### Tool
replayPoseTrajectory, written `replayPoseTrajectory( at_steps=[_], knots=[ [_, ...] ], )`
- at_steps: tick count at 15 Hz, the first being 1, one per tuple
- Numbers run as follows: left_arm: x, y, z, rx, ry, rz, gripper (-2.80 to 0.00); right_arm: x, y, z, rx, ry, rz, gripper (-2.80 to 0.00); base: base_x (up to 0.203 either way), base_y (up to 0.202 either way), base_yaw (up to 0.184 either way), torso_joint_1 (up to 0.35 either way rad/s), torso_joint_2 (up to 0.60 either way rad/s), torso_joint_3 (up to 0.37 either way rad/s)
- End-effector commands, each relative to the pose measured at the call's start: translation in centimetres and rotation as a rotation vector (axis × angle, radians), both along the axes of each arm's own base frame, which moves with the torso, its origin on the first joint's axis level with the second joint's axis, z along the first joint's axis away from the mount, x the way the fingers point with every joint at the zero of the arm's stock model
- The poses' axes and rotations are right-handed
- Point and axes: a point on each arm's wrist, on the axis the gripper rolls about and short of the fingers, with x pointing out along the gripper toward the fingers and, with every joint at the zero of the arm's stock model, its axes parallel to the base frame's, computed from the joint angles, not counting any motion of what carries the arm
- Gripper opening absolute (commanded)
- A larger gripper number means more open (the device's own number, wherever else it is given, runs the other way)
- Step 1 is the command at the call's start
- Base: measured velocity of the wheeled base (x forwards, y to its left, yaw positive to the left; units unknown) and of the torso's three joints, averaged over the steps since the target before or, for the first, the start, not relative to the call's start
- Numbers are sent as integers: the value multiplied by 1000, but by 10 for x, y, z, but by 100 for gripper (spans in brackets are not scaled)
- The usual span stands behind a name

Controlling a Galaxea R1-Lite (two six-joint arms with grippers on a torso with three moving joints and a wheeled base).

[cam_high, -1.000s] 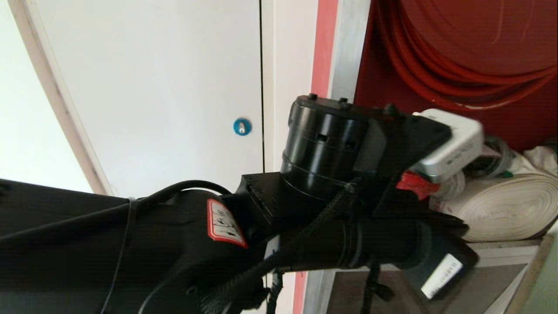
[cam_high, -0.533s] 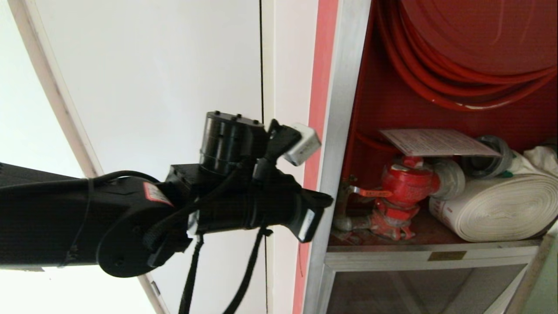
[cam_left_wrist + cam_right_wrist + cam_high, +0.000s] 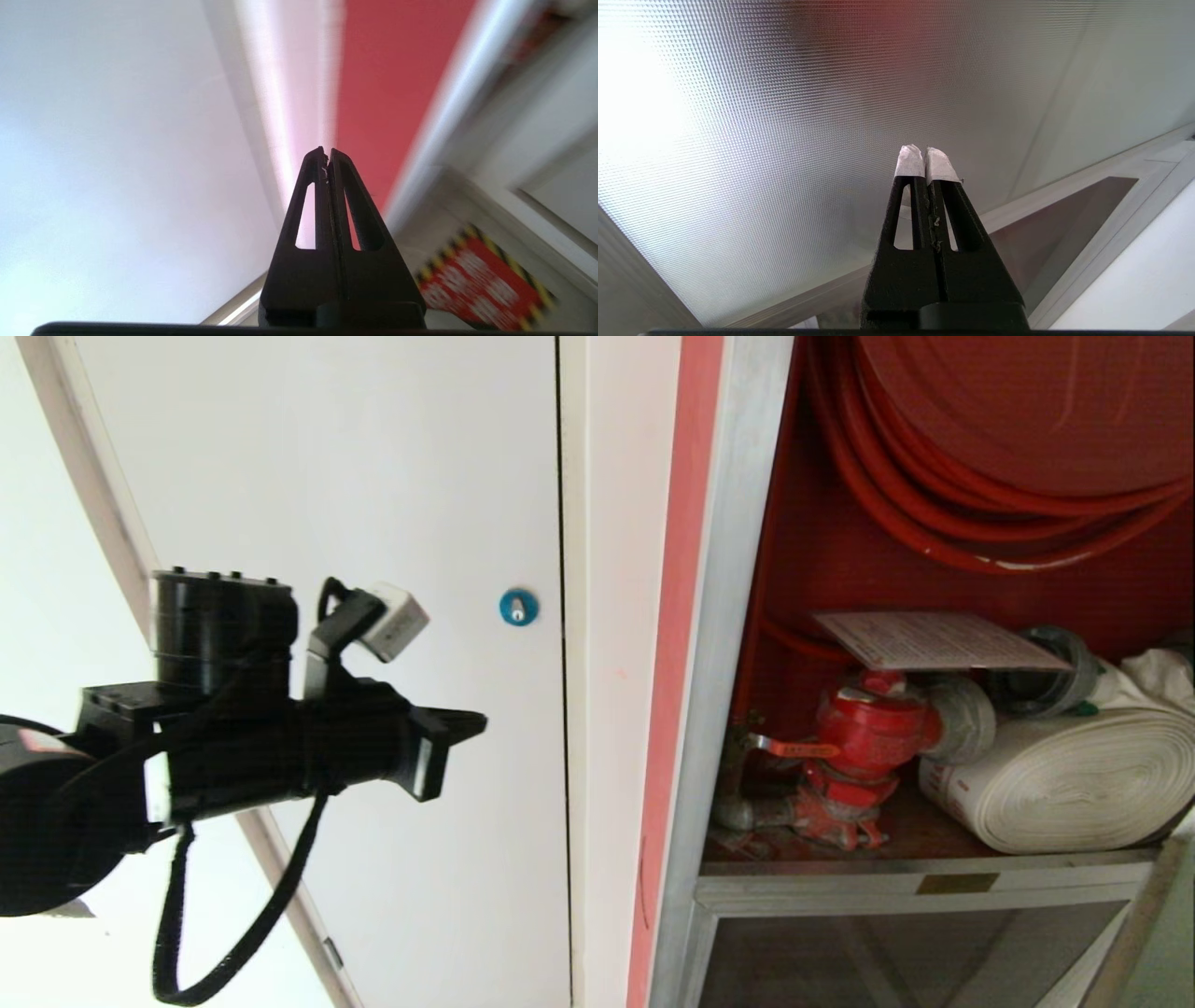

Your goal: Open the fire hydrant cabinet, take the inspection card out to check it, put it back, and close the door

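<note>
We see the inspection card (image 3: 938, 641) lying flat on the red valve (image 3: 864, 728) inside the fire hydrant cabinet (image 3: 738, 616), well to the right of our left gripper (image 3: 448, 747) (fingers pressed together, empty), which is the nearer arm; the card's long axis runs sideways.

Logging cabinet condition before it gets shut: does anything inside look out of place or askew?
Yes: the white printed inspection card lies loose and tilted on top of the red hydrant valve, one corner overhanging the white rolled hose, not in any holder. Nothing looks spilled or broken.
</note>
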Motion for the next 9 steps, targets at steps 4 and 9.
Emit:
replayPoseTrajectory(
  at_steps=[4, 9],
  knots=[
    [-58, 61, 22, -38, -124, 174, -280, 0, 0, 0, -1, 0, 1, -280, 0, 0, 0, 0, 0, 0],
    [-129, 89, 17, -65, -232, 283, -280, 0, 0, 0, -1, 0, 1, -280, 0, 0, 0, 0, 0, 0]
  ],
)
